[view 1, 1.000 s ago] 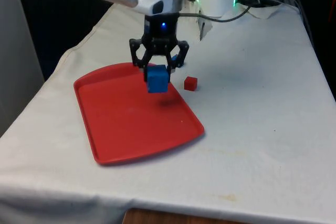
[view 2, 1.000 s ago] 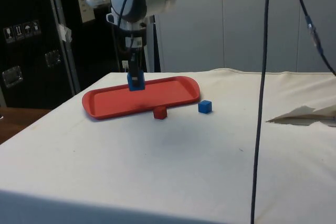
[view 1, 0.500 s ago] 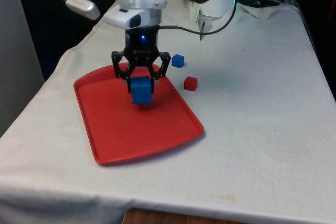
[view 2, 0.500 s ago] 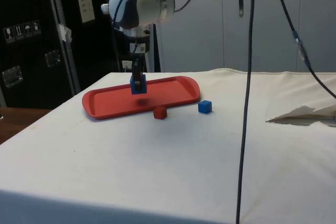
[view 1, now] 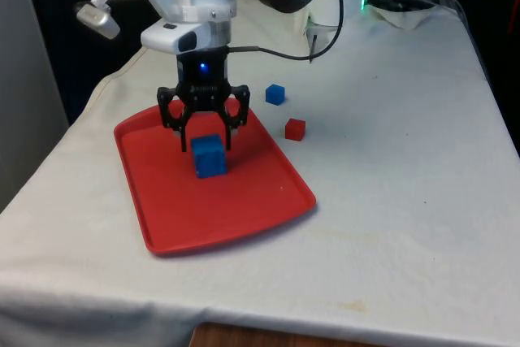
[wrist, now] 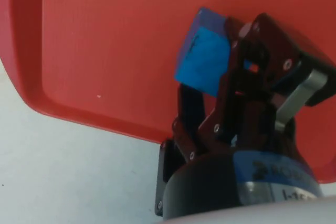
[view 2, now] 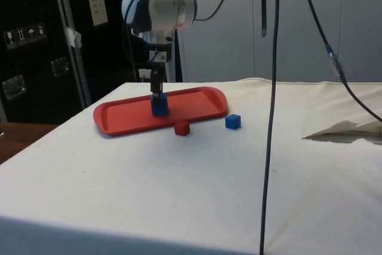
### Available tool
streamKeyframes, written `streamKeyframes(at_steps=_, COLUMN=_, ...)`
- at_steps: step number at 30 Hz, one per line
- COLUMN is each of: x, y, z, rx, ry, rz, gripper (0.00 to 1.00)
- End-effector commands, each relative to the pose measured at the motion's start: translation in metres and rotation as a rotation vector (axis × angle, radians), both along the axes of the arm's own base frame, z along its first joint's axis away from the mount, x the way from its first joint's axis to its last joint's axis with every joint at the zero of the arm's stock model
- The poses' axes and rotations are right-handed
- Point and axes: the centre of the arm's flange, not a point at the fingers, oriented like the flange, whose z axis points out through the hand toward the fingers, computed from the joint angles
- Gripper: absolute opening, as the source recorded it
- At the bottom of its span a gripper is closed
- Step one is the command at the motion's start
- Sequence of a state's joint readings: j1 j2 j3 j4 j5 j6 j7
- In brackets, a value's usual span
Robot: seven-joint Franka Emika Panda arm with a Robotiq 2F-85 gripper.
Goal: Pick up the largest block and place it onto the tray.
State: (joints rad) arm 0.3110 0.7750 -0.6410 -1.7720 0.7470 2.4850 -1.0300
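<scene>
Large blue block [view 1: 209,156] on the red tray [view 1: 162,201].
The pincer [view 1: 205,137] stands just above it, fingers spread apart; a small blue cube [view 1: 275,93] and red cube [view 1: 295,128] sit on the tabletop [view 1: 390,160].

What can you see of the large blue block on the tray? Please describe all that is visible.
The large blue block is a matte blue cube with a small dark mark on one face, bigger than the small blue block and the small red block on the white cloth. It sits inside the red tray, apparently resting on its floor, slightly turned against the tray's edges. The gripper stands right above it with a finger on either side; the wrist view shows one finger against a side face.
</scene>
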Motion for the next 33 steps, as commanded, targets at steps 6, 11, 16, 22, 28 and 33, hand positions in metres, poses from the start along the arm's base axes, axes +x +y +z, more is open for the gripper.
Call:
streamKeyframes(at_steps=6, x=0.000, y=-0.001, z=0.002, rx=0.010, ry=-0.007, rz=0.001, gripper=0.98)
streamKeyframes(at_steps=11, x=-0.001, y=-0.001, z=0.000, rx=0.006, ry=-0.004, rz=-0.003, gripper=1.00)
streamKeyframes(at_steps=16, x=0.000, y=-0.003, z=0.013, rx=0.011, ry=-0.010, rz=-0.001, gripper=1.00)
streamKeyframes(at_steps=22, x=0.001, y=-0.003, z=0.029, rx=0.016, ry=-0.016, rz=0.001, gripper=1.00)
streamKeyframes(at_steps=28, x=0.002, y=-0.005, z=0.053, rx=0.024, ry=-0.027, rz=0.005, gripper=1.00)
streamKeyframes(at_steps=33, x=0.003, y=-0.005, z=0.070, rx=0.031, ry=-0.035, rz=0.011, gripper=1.00)
